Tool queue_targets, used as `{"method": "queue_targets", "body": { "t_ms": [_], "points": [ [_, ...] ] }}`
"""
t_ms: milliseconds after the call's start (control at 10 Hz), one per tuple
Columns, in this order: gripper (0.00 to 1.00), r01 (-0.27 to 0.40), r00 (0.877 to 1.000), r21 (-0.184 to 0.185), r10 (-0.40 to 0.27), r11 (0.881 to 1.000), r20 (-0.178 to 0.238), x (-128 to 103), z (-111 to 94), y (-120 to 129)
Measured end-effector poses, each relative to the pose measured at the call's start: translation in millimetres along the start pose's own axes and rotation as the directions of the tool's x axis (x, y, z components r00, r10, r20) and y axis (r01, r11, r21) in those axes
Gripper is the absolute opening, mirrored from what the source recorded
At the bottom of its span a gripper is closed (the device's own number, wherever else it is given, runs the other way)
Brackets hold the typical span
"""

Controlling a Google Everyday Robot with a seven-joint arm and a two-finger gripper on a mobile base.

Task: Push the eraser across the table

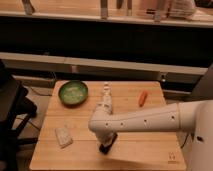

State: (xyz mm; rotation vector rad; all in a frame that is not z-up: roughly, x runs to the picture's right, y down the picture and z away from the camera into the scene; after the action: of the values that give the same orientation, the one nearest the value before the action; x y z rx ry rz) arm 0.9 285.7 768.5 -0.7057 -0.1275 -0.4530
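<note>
My white arm reaches in from the right across the light wooden table (145, 145). The dark gripper (107, 145) points down at the tabletop near the front middle, right of the pale packet. A small dark shape sits on the wood right under the gripper's tip. I cannot tell whether it is the black eraser or part of the gripper. No black block shows anywhere else on the table.
A green bowl (73, 93) stands at the back left. A white bottle (106, 96) is at the back middle, just behind the arm. A small orange object (143, 98) lies back right. A pale crinkled packet (63, 136) lies front left. A small dark mark (171, 159) is at the front right corner.
</note>
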Motion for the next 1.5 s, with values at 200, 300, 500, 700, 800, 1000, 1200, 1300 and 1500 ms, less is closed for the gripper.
{"method": "queue_targets", "body": {
  "t_ms": [200,300,500,700,800,1000,1200,1300,1500],
  "points": [
    [0.0,-0.003,1.0,0.0,0.003,1.0,0.001,0,-2,1],
    [0.0,-0.002,1.0,0.0,0.002,1.0,0.001,0,-2,0],
    [0.0,0.0,1.0,0.004,0.0,1.0,0.002,-5,-1,-2],
    [0.0,-0.001,1.0,0.006,0.001,1.0,0.003,-6,-1,-2],
    [0.0,-0.001,1.0,0.006,0.001,1.0,0.003,-6,-1,-2],
    [0.0,0.002,1.0,0.01,-0.002,1.0,0.004,-11,-2,-5],
    [0.0,0.001,1.0,0.013,-0.001,1.0,0.006,-17,-3,-9],
    [0.0,-0.001,1.0,0.012,0.001,1.0,0.006,-16,-2,-9],
    [0.0,-0.001,1.0,0.015,0.001,1.0,0.002,-16,-3,-8]
  ]
}}
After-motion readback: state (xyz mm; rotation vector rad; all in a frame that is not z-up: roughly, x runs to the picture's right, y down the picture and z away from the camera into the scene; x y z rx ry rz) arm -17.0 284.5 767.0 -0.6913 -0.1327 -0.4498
